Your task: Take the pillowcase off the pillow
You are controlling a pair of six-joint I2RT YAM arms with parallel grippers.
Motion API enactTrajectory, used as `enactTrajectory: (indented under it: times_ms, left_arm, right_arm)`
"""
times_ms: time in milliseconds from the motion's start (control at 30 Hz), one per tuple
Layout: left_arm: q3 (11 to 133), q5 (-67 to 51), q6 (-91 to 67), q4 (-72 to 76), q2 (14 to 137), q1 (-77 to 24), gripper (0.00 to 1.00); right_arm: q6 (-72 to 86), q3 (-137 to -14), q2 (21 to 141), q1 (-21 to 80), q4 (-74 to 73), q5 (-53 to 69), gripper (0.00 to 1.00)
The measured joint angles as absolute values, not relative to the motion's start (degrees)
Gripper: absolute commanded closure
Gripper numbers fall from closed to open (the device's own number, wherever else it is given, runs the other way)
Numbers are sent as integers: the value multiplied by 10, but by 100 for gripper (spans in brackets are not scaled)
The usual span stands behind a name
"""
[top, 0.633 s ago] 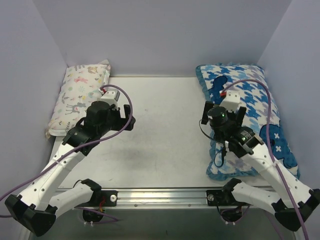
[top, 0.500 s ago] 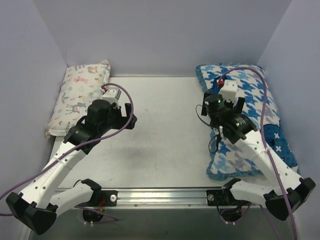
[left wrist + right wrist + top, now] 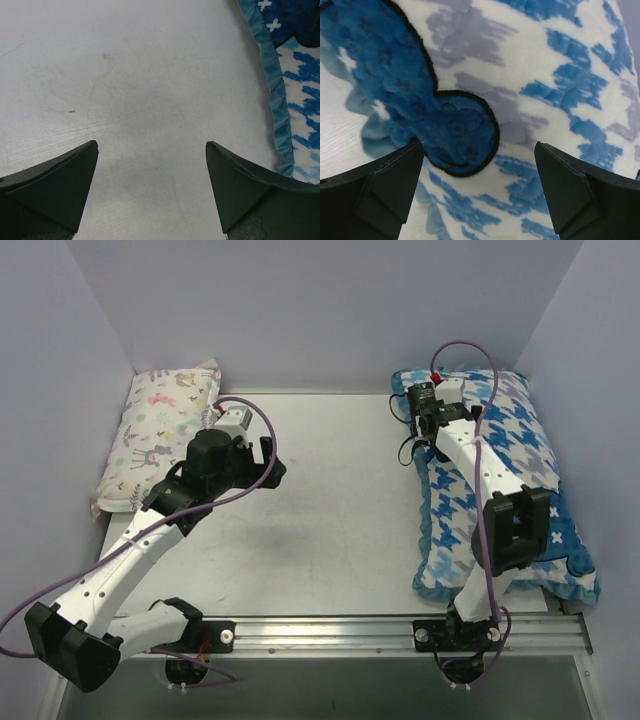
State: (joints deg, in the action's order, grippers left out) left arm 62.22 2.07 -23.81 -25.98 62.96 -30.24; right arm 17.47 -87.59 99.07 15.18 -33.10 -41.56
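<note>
The pillowcase (image 3: 520, 440) lies along the right edge of the desk (image 3: 340, 500), from the far right corner almost to the near edge. It is full and rounded, so I judge that the pillow is inside it. You see no white of the pillow, and I cannot tell at which end the cover opens. The fabric looks plush, soft and light. It will probably fold and slide over the filling rather than lift as one piece. The teal ruffled edge (image 3: 272, 75) or a corner seems the best place to pinch.

The right jaws are wide open and hold nothing, low over a dark blue animal shape (image 3: 420, 100) at the far end of the cover. The left jaws are also wide open and empty, over the desk left of its middle, apart from the cover. A printed pillow (image 3: 165, 435) rests at the far left corner.
</note>
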Motion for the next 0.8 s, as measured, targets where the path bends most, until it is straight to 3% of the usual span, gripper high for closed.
enactTrajectory:
  times_ms: [133, 233, 267, 300, 367, 400, 433, 667, 800]
  left_arm:
    - [622, 13, -243, -244, 649, -302, 3]
    - [622, 10, -251, -225, 668, -299, 3]
    - [622, 10, -254, -219, 675, -297, 3]
    - [621, 10, -257, -213, 679, -296, 3]
    - [617, 10, -265, -198, 692, -293, 2]
    - [614, 10, -269, -190, 696, -292, 3]
    - [612, 10, -274, -185, 701, -291, 3]
    - [587, 10, -301, -124, 721, -291, 3]
    - [583, 10, -311, -87, 740, -291, 3]
  right_arm:
    - [176, -876, 1061, 133, -344, -427, 0]
    - [179, -876, 1093, 130, -348, -432, 17]
    - [181, -875, 1095, 130, -347, -433, 44]
    - [179, -874, 1094, 130, -348, -433, 60]
    - [182, -870, 1087, 131, -345, -433, 91]
    - [183, -868, 1082, 131, -343, -431, 96]
    - [187, -867, 1079, 131, -341, -430, 100]
    - [194, -821, 1032, 142, -303, -396, 100]
    - [185, -787, 969, 204, -294, -380, 100]
